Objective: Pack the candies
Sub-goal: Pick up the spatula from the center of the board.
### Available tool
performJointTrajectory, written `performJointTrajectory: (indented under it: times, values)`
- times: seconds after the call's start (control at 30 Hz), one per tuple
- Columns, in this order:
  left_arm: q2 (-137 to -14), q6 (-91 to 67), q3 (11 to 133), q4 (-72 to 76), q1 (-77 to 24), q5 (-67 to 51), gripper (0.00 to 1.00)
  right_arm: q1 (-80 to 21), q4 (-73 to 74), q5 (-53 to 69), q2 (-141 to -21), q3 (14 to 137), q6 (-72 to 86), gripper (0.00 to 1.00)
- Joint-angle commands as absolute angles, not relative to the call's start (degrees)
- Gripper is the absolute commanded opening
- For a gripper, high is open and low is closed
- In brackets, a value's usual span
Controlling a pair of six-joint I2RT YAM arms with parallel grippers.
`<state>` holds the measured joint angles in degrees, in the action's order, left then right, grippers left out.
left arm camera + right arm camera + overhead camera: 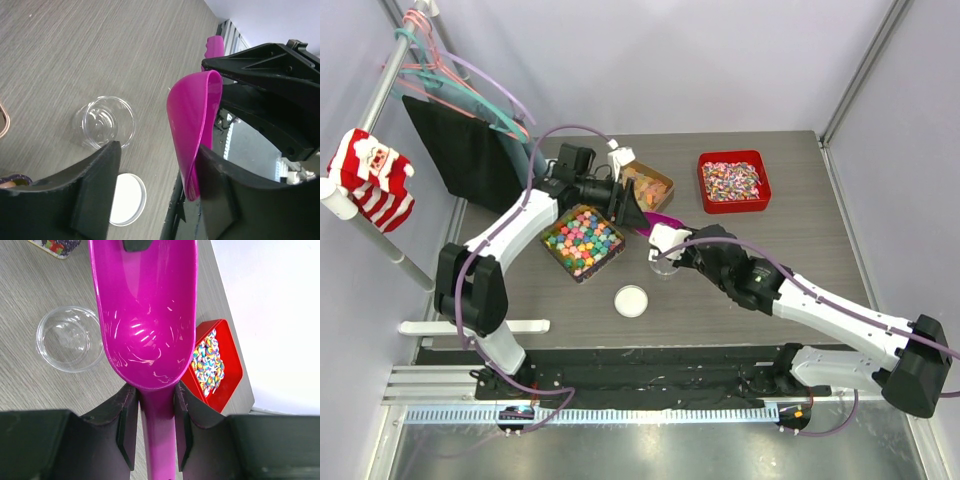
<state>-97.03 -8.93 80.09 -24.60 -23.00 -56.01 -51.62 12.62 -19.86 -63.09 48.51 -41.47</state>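
scoop (145, 315) between right jaws, candies (582, 240) apart

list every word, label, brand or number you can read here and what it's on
No readable text in any view.
magenta scoop, clear cup, white lid: no print shows.
candies and speckled sweets: too small to tell.
red-and-white stocking: pattern only, no words.

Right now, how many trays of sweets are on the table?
3. A black tray of mixed-colour candies sits left of centre. A brown tray of orange pieces is behind it, partly hidden by the left arm. A red tray of speckled sweets is far right.
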Motion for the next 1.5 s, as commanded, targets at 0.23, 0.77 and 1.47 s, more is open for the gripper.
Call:
performJointTrajectory:
  times: [0.23,0.77,1.47]
  values:
    - [-97.5,-8.6,81.7,-24.3,-24.3,-58.5,0.38,-53.7,4.0,-25.0,-65.7,49.2,-43.1,0.01]
    - [-95.1,-6.2,80.4,-25.6,-24.5,-64.2,0.00,-54.8,10.8,-19.3,-62.7,51.5,-42.5,0.35]
    - [-91.5,3.5,79.4,-33.2,-24.6,-69.8,0.00,-51.2,23.0,-1.8,-55.5,58.5,-37.0,0.50]
